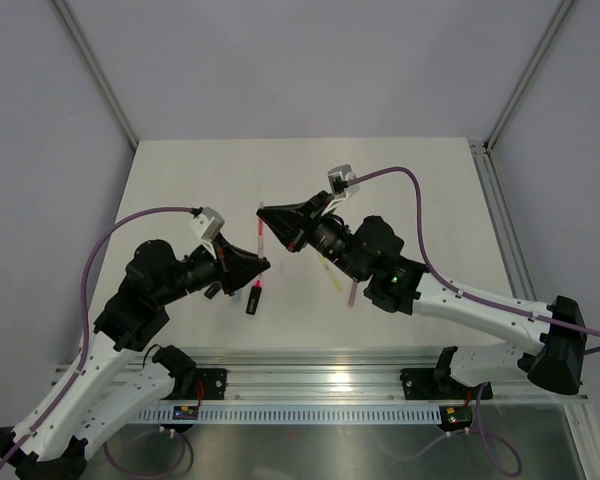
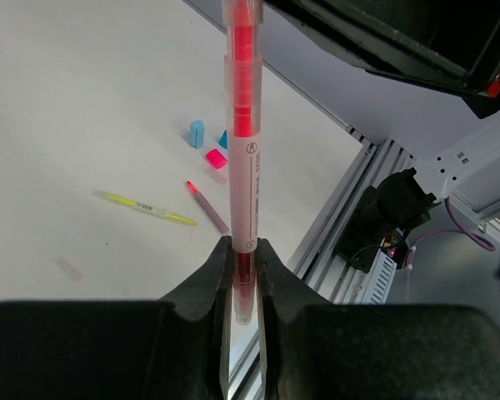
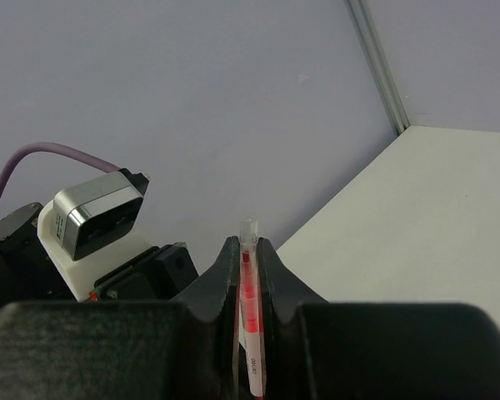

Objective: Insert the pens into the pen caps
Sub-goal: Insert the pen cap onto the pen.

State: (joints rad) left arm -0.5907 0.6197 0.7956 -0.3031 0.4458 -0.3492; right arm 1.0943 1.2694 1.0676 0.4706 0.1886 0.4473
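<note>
Left end effector point(image 2: 245, 248): clamped on one end of the red-pink pen point(image 2: 243, 167).
Right end effector point(image 3: 247, 243): gripping that pen's other end.

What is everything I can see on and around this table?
red pen: one, red inside a clear barrel, in the air between the arms
yellow pen: one, yellow, flat on the table
purple pen: one, purplish with a red tip, beside the yellow pen
black marker: one, black with a pink end, near the left arm
small caps: three, light blue, blue, pink, clustered together
clear piece: one, see-through, lying alone
table: one, white
left arm: one, black and white, jaws shut on the red pen
right arm: one, same colours, jaws shut on its other end
</note>
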